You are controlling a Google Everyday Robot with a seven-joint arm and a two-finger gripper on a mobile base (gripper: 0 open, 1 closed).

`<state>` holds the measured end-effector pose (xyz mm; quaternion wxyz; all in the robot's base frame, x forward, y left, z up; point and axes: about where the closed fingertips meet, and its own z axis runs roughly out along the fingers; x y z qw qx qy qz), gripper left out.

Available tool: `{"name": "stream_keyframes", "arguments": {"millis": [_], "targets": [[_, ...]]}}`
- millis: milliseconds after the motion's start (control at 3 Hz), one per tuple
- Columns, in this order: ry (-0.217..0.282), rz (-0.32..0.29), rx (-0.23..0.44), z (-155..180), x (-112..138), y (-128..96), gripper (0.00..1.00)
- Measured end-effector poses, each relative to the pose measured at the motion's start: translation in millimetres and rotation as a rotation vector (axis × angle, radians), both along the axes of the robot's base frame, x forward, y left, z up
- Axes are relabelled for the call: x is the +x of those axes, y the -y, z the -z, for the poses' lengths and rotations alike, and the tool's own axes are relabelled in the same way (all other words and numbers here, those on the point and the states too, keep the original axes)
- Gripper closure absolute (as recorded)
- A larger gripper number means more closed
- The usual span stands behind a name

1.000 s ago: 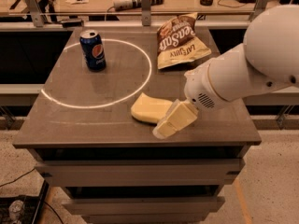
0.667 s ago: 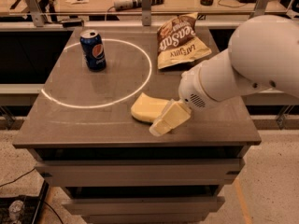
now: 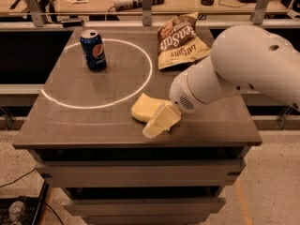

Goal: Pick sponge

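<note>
One sponge lies long-axis left-right, gripper at its right end.

Soda can and chip bag well behind gripper at sponge.

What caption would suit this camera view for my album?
Robot's gripper low at the edge of a pale yellow foam sponge on a grey tabletop.

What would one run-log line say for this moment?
end effector: low, at sponge, front edge | sponge: on table, not lifted
</note>
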<state>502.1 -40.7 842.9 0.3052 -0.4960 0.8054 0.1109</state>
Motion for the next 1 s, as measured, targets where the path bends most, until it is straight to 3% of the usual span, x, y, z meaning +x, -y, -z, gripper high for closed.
{"name": "stream_keyframes", "arguments": {"millis": [333,1000], "targets": [[-0.025,-0.014,0.000,10.2,-3.0,-8.0,0.00],[-0.036,-0.051,-0.004,16.0,-5.6,-16.8,0.41]]}}
